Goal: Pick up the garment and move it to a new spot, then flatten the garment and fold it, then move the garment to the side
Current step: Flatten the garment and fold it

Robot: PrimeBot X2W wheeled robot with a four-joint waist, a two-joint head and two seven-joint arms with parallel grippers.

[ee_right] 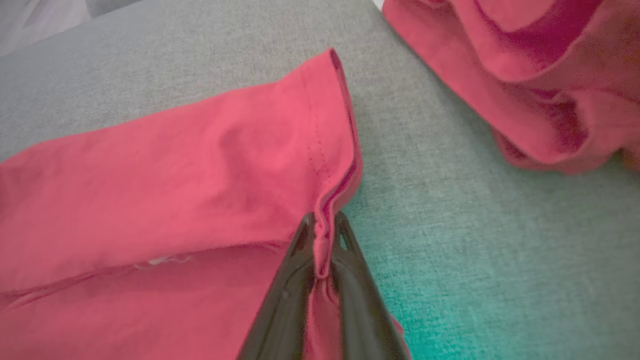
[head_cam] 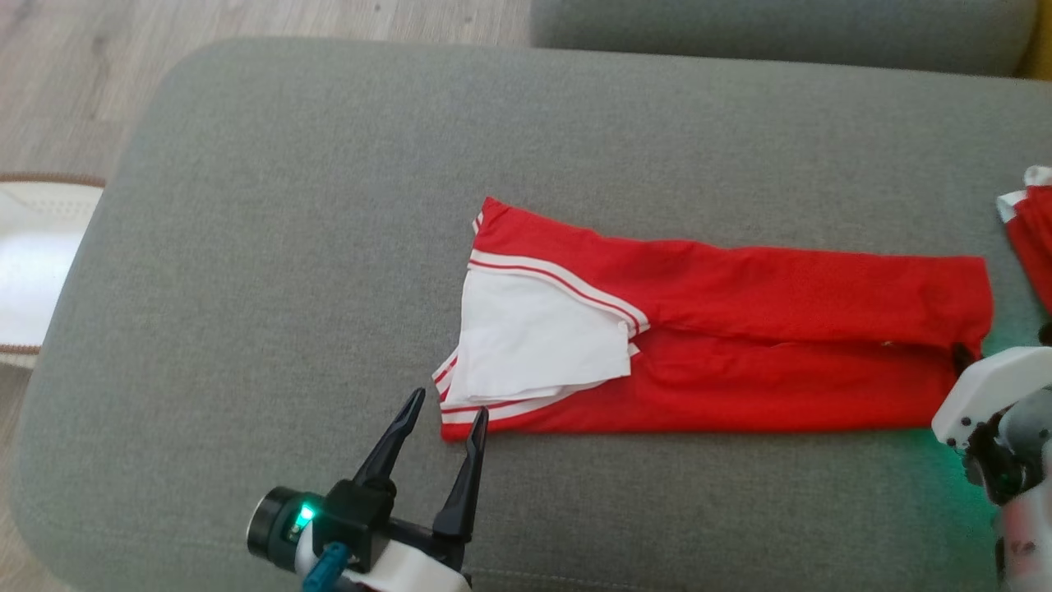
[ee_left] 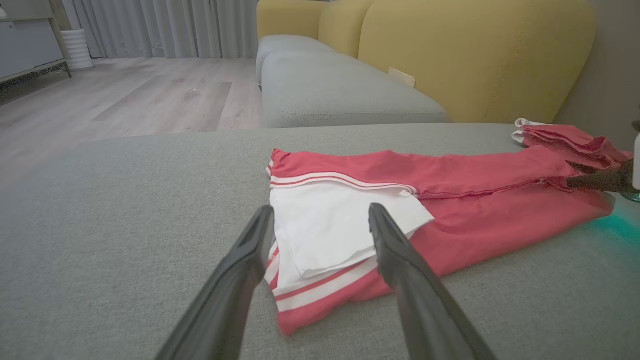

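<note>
The long red cloth garment (head_cam: 740,329) with white stripes and a white flap at one end lies flat. Under it is a big grey fabric sofa cushion (head_cam: 329,205). The left claw (head_cam: 449,403) is just beside the garment's striped end. Its two dark fingers are spread wide with nothing between them. The right claw (ee_right: 324,220) is at the garment's other end, its fingers pinched tight on the red hem. A second, bunched red cloth (head_cam: 1031,222) lies near that same end, apart from the garment.
</note>
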